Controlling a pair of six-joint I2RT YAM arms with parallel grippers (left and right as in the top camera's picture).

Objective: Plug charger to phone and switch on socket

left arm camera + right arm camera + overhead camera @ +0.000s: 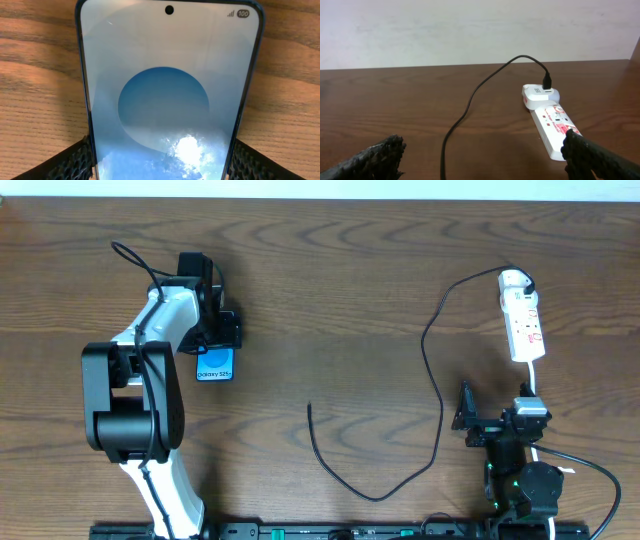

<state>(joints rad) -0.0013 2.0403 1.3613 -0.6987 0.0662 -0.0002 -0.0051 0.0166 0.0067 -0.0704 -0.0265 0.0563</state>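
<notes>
Straddled by the left end effector: slim rectangular smartphone with a bright blue screen, flat on the brown wooden worktop. Black ridged fingers set wide, one close against each long edge; pressing or merely flanking, impossible to tell. Long axis of the phone straight out ahead of that end effector, in line with its reach. Camera-hole end farthest from the fingers, opposite end in plain view toward the robot's base. Charging port not visible; judged to sit at that near end.

Spread fully wide and holding nothing: right end effector. Ahead of it and slightly to its right, white elongated power strip with red switch marks, long axis running roughly away from the fingers, near end just beside the right-hand finger. Plugged into the white adapter at the far end, long thin black charger cable, looping back past the left side of the right end effector. Small black plug at the free end well off to that end effector's left, between the two arms, somewhat nearer the left one yet clearly apart from the phone.

Likely crux: closing the gap between plug and phone. Left arm occupied at the phone; right arm free for the cable and nearest the switches.
</notes>
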